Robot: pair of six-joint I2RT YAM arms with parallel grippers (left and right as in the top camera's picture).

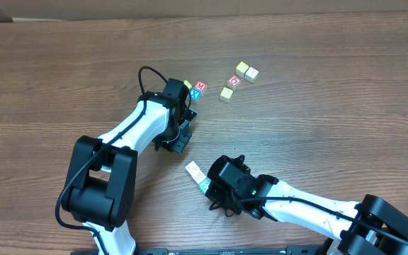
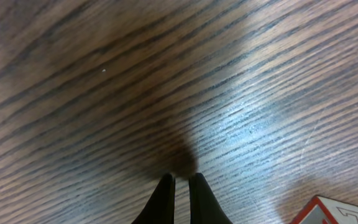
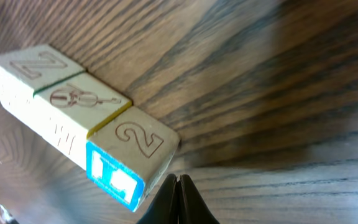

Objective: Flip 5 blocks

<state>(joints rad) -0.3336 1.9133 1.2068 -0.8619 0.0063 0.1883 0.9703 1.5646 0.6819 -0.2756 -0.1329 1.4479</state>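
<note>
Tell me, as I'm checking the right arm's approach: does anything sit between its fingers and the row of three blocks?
Nothing visible does. The right gripper, shut, sits right beside the end block marked 2.

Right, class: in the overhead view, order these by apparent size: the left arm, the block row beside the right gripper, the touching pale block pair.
1. left arm, by far, though raised nearer the camera.
2. block row, three blocks long.
3. pale block pair, two blocks.
</note>
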